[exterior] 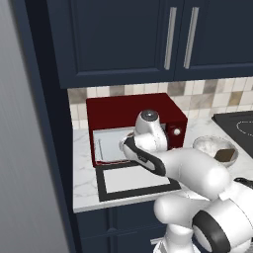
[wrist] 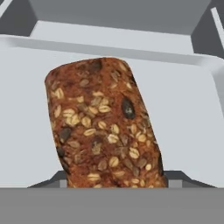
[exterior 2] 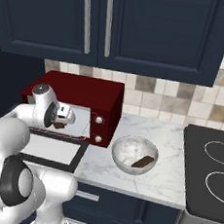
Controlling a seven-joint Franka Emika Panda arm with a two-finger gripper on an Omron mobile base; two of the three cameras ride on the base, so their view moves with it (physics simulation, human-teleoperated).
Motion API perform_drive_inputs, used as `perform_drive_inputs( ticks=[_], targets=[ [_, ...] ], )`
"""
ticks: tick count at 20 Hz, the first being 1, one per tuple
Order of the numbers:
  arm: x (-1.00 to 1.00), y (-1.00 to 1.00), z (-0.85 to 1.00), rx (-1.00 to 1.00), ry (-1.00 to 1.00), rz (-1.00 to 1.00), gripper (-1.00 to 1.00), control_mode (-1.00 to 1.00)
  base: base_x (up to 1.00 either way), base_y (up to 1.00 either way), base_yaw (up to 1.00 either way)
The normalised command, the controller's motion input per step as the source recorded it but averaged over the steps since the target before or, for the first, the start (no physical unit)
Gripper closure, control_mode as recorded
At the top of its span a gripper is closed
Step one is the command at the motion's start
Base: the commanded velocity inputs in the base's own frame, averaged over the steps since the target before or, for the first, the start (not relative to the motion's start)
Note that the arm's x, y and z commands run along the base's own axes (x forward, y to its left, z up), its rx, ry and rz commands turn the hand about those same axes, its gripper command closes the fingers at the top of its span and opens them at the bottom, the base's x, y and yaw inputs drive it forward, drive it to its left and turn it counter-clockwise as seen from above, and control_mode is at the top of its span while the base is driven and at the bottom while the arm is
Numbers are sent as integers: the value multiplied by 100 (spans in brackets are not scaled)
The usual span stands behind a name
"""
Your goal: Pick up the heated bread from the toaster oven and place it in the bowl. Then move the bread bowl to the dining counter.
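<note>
Seeded bread (wrist: 103, 131) sits right in front of the pincer, lying on the grey tray (wrist: 192, 109) inside the toaster oven (exterior: 118, 111), a crusty orange-brown loaf end flecked with oats. Dark fingertips (wrist: 52, 180) peek out low on either side of it, so the jaws appear spread around the loaf; whether they already pinch it cannot be told. The pincer (exterior 2: 60, 121) reaches into the oven mouth over the dropped door (exterior: 136, 180), probably because the bread lies deep on the tray. To the pincer's right, on the marble, the bowl (exterior 2: 130, 147) waits with a dark flat piece (exterior 2: 143, 162) inside.
</note>
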Motion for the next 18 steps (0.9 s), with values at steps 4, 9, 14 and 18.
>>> perform_drive_inputs(
  ticks=[4,9,14,18],
  targets=[
    [-81,-27,23,1,-6,-4,100,-100,0,0,0],
    [-92,-30,34,0,-6,-8,100,-100,0,0,0],
    [-71,-32,55,1,-3,-17,100,-100,0,0,0],
    [-58,-49,84,7,0,-19,100,-100,0,0,0]
  ],
)
